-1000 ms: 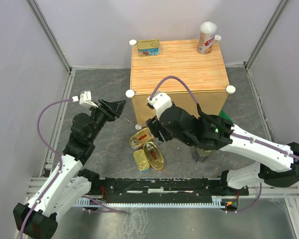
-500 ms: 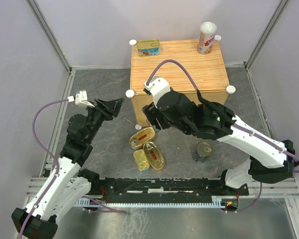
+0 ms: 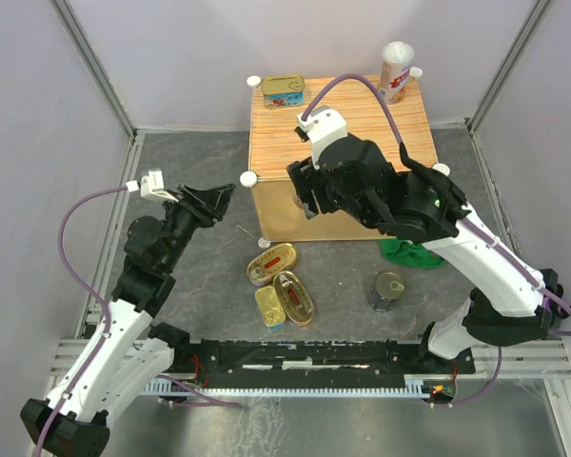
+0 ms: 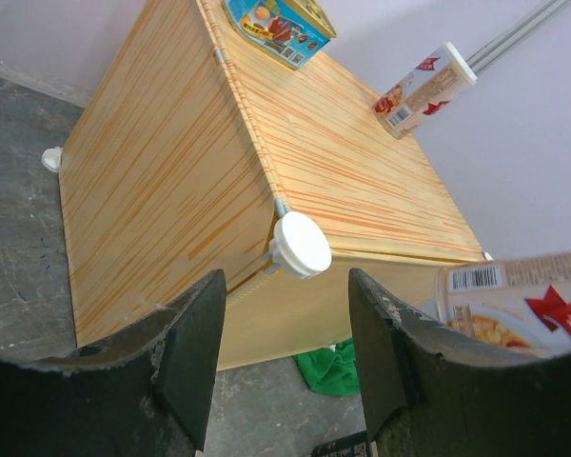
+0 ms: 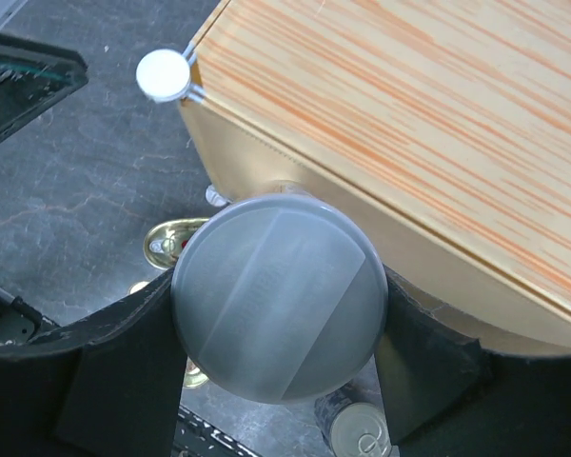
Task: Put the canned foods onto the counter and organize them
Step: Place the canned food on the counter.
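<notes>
The counter [image 3: 343, 143] carries a rectangular gold-lidded tin [image 3: 284, 91] at its back left and a white-lidded cylinder [image 3: 396, 71] at its back right. My right gripper [image 3: 306, 195] hovers over the counter's front left edge, shut on another white-lidded cylinder [image 5: 279, 295], whose label shows in the left wrist view [image 4: 523, 305]. On the floor in front lie two oval gold tins [image 3: 271, 264] [image 3: 293, 297], a rectangular tin [image 3: 268, 307] and a dark blue cylinder [image 3: 387, 290]. To the counter's left, my left gripper [image 3: 214, 202] hangs open and empty, facing its corner knob [image 4: 300, 245].
A green cloth [image 3: 409, 252] lies on the floor by the counter's front right. White knobs [image 3: 441, 171] stick out at the counter's corners. Grey walls and metal rails close in the workspace; the black base rail [image 3: 305, 357] runs along the near edge.
My right arm has lifted the white-lidded cylinder from beside the floor tins up and back to the counter's front edge. That uncovered the dark blue cylinder. The left arm barely shifted.
</notes>
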Robot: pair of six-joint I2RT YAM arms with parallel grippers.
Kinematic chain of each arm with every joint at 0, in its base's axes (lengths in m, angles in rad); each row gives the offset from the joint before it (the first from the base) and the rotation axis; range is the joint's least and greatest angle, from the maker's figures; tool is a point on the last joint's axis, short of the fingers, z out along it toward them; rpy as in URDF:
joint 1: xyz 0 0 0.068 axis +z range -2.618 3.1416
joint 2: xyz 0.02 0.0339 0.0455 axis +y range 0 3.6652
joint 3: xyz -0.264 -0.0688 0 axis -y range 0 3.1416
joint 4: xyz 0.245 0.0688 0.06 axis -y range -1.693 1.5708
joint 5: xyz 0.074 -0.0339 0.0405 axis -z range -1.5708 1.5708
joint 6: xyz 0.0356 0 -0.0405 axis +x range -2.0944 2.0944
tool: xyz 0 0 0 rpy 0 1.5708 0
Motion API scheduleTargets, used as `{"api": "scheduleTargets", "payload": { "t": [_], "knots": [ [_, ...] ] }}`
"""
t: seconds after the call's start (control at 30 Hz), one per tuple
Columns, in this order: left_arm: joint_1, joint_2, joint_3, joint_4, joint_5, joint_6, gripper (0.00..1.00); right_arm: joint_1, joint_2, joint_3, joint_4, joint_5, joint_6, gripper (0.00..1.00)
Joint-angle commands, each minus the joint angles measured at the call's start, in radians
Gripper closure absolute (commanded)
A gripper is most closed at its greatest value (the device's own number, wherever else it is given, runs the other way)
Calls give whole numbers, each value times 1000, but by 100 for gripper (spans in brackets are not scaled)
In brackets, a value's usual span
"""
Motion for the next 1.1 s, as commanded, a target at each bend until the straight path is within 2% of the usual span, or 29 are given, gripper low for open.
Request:
{"api": "scheduleTargets", "payload": {
  "t": [0.0, 0.27, 0.8, 1.07],
  "knots": [
    [-2, -2, 62, 13, 24, 39, 39, -49, 1, 133, 68, 64, -45, 82],
    [-3, -5, 74, 5, 27, 43, 39, -163, 64, 291, 25, 96, -99, 83],
    [-3, 23, 90, 8, 35, 44, 39, -494, 139, 356, 84, 55, -130, 82],
    [-3, 39, 99, 1, 39, 51, 39, -606, 173, 368, 100, 1, -97, 82]
  ]
}}
